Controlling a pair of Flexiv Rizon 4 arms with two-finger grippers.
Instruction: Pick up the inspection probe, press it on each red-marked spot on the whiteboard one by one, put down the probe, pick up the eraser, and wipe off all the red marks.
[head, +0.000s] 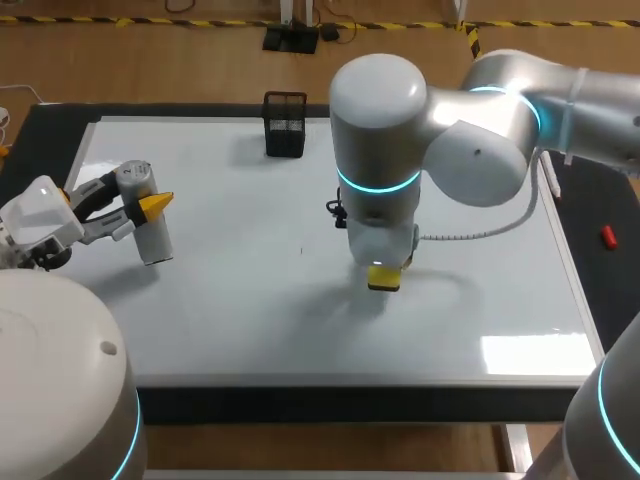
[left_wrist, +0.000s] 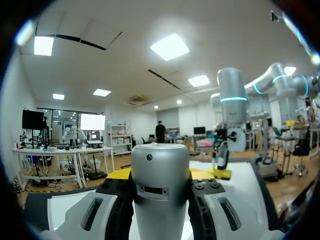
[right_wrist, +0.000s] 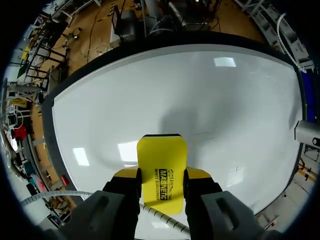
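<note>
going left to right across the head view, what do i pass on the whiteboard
silver cylindrical probe held in the left hand → black mesh holder → yellow block eraser held in the right hand

The whiteboard (head: 250, 320) is smooth and glossy, showing glare. The probe (left_wrist: 160, 170) looks like satin grey metal, the eraser (right_wrist: 161, 167) smooth yellow plastic.
</note>
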